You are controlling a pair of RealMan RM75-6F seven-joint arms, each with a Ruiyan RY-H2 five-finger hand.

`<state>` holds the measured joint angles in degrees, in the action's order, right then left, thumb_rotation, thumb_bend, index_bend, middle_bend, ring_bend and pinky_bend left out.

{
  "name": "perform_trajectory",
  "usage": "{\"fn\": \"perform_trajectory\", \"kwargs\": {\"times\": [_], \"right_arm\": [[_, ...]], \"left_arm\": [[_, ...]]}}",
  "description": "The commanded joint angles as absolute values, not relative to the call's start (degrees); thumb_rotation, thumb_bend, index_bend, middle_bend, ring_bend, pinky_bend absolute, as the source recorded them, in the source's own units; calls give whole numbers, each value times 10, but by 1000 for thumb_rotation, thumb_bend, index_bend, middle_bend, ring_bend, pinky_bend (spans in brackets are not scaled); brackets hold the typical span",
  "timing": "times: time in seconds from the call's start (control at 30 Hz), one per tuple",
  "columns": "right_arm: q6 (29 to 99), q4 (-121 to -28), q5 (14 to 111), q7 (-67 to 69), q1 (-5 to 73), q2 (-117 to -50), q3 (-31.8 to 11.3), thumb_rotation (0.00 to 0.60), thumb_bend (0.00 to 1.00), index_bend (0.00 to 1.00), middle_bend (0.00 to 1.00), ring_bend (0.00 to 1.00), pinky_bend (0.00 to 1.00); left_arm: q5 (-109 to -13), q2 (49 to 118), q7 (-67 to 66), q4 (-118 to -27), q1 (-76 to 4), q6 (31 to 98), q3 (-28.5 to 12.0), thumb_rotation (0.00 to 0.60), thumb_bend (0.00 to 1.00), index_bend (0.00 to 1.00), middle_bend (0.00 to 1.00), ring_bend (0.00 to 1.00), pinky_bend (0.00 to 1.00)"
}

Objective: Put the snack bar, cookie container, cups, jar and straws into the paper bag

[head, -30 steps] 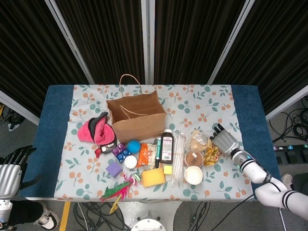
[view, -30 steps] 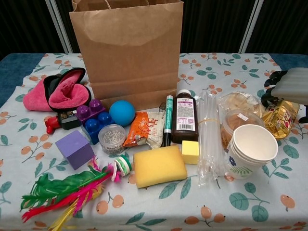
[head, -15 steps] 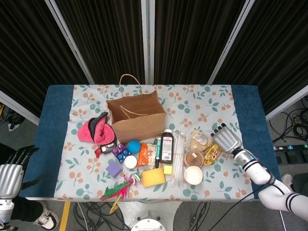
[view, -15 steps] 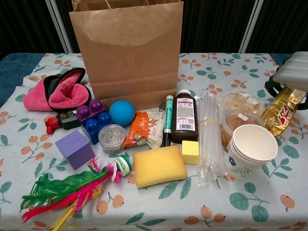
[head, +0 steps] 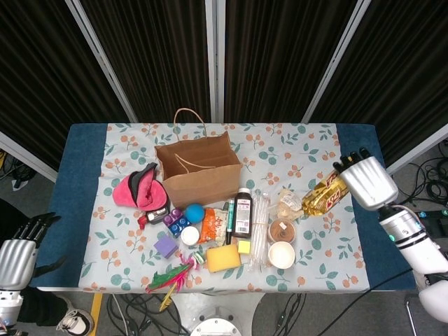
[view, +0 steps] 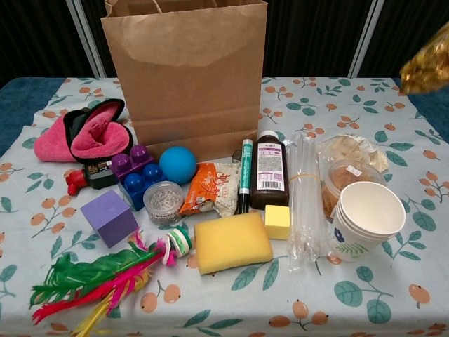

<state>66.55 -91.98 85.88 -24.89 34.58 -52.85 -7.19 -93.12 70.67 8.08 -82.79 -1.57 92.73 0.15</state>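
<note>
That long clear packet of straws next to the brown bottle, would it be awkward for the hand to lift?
Probably. The straws are long and thin in a clear wrapper, but the bundle would likely stay straight if gripped mid-length. The glossy film looks slippery for fingers. It seems light, so it should slide rather than resist if nudged, perhaps bumping the cups beside it.

Floral-clothed table [head: 308,147] under clutter

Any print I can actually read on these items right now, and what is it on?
None reads clearly.
Brown bottle: white label, print too small.
Snack bar in right hand: red lettering, blurred.
Orange packet: pattern only, unreadable.
Cookie container: small sticker, illegible.
</note>
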Motion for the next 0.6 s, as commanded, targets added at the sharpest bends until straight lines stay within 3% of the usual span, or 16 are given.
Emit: {"fn": "perform_trajectory", "kwargs": {"times": [0.03, 0.27, 0.6], "right_arm": [[673, -984, 786, -298, 364, -484, -136, 600, 206, 696, 565, 446, 389], [645, -1053, 663, -499, 457, -502, -206, 600, 209, 703, 568, 450, 392], [689, -1039, 505, -741, 619, -663, -241, 600, 211, 709, 569, 451, 394]], "left_arm": [[-934, 704, 87, -827, -17, 928, 2, 600, 96, 254, 281, 197, 264], [-938, 701, 104, -814, -17, 931, 4, 600, 97, 254, 281, 197, 264], [-962, 708, 122, -781, -15, 943, 17, 600, 97, 254, 281, 197, 264]]}}
